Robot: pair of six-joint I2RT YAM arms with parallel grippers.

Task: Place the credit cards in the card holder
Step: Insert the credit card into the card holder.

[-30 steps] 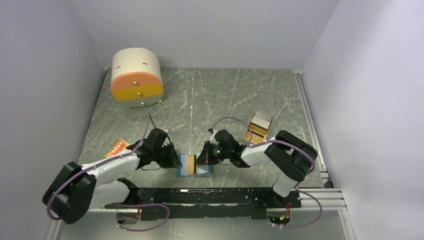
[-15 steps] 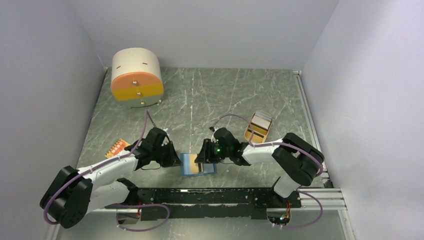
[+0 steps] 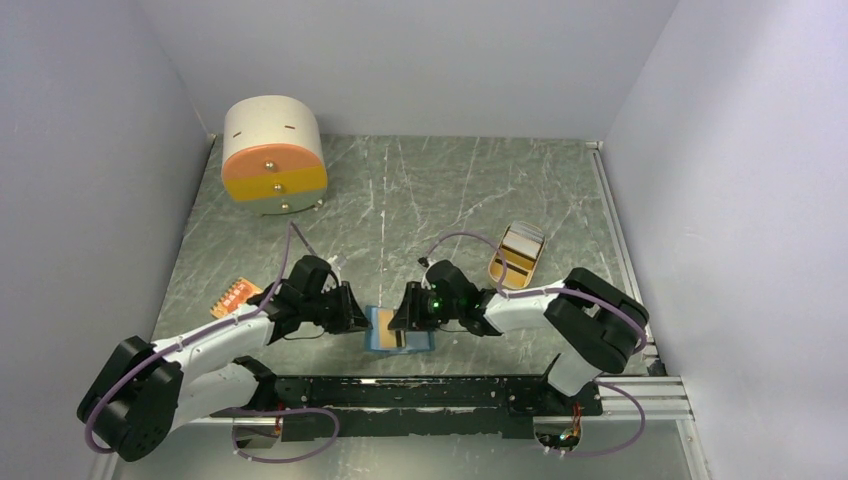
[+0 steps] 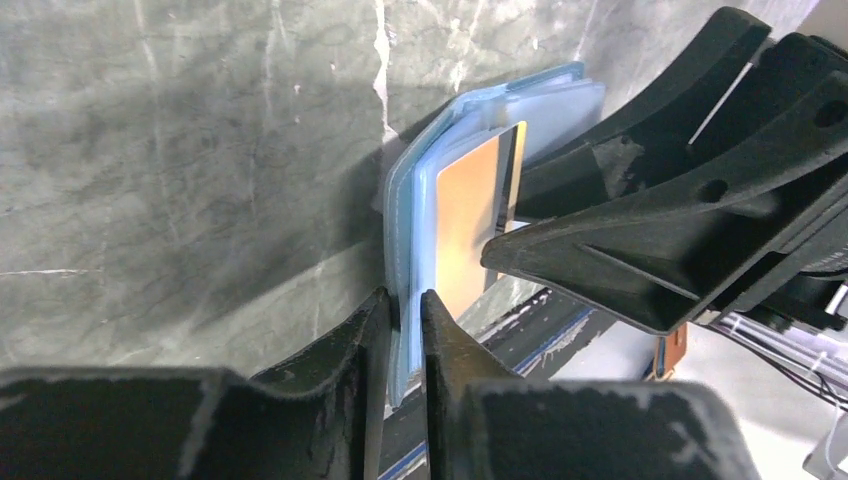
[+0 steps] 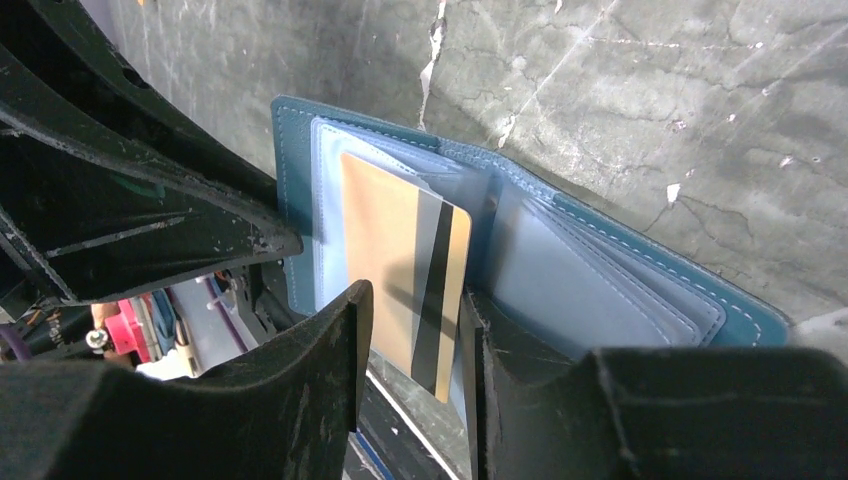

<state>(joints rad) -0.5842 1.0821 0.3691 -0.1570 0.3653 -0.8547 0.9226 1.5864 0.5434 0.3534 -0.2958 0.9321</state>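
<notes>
Item: small blue folding card holder (image 5: 600, 300), lying open at 6 o'clock on the grey marbled desk (image 3: 450, 190).
Orange, black-striped credit card (image 5: 400, 250) now part-seated in its sleeve.
Right tool (image 5: 415, 300) has just loosened, jaws apart astride the card.
Left tool (image 4: 404, 300) pinches the holder's leaf.
Insertion judged nearly done.

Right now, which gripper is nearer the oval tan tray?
Right. The right gripper hovers at the card holder, near-left of the tan tray; the left gripper pinches the holder's opposite edge, farther from the tray.
</notes>
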